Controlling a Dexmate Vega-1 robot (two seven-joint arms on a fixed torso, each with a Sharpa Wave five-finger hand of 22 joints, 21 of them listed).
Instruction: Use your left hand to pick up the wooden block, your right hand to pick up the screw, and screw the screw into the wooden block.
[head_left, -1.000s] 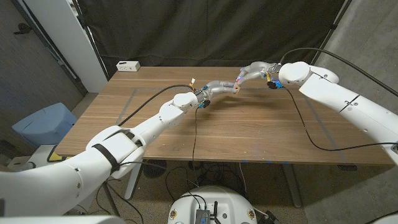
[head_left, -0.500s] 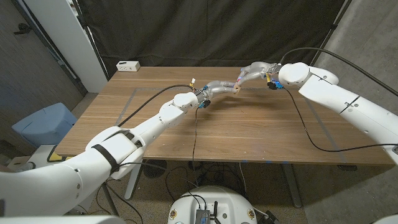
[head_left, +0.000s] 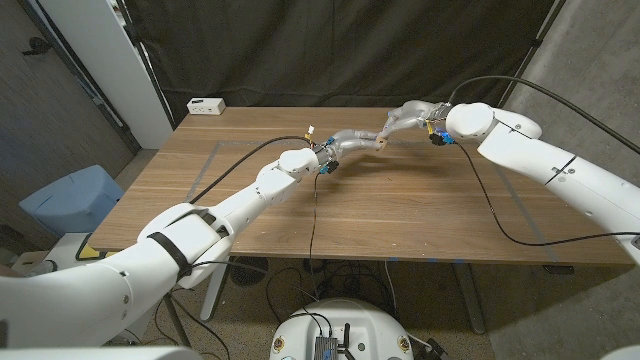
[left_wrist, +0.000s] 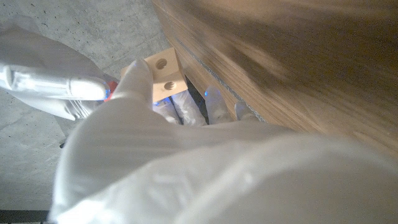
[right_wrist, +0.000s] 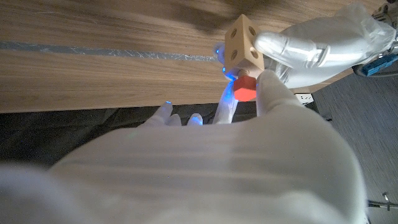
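Observation:
My left hand (head_left: 352, 140) holds the small wooden block (head_left: 381, 142) above the far middle of the table; in the left wrist view the pale block (left_wrist: 163, 77) shows round holes beyond my left hand (left_wrist: 137, 143). My right hand (head_left: 404, 118) meets it from the right, pinching the screw with a red head (right_wrist: 245, 88). In the right wrist view the screw sits against a face of the block (right_wrist: 243, 36), just past my right hand (right_wrist: 249, 155). The screw's shaft is hidden.
A white box (head_left: 206, 105) lies at the table's far left corner. Black cables (head_left: 490, 200) trail from both wrists across the wooden table (head_left: 400, 215). A blue bin (head_left: 70, 200) stands on the floor to the left. A dark curtain hangs behind.
My right hand has closed slightly at the block. My left hand and the block stay in place.

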